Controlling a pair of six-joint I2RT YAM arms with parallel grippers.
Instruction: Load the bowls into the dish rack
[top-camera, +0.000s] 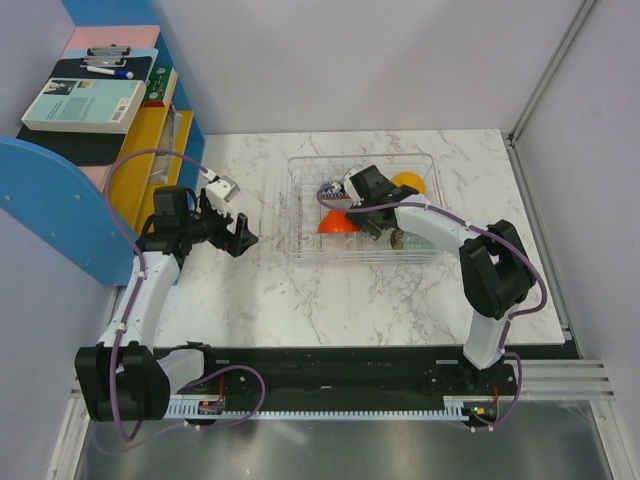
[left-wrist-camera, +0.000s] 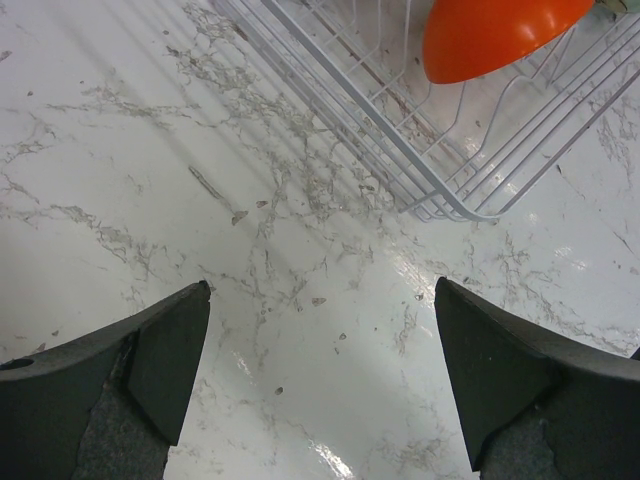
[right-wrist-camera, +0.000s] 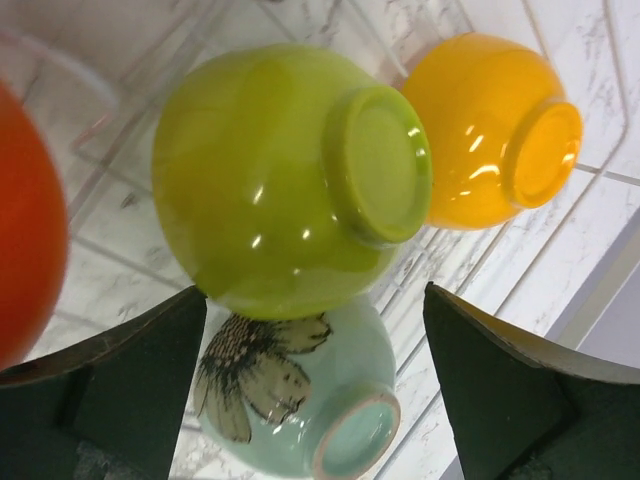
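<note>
Bright, even overhead light; all three views usable.
White glare patches on the glossy marble table (left-wrist-camera: 330, 455) in the left wrist view, sharp highlights on the lime bowl (right-wrist-camera: 270, 190) and yellow bowl (right-wrist-camera: 480, 130), soft faint shadows in the top view, close foreground slightly blurred.

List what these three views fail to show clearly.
- Top view: the right arm largely hides the lime green bowl and mint bowl in the dish rack.
- Left wrist view: the top edge cuts off the red-orange bowl.
- Right wrist view: that bowl is blurred, cropped at left.
- Top view: book cover text too small.
</note>
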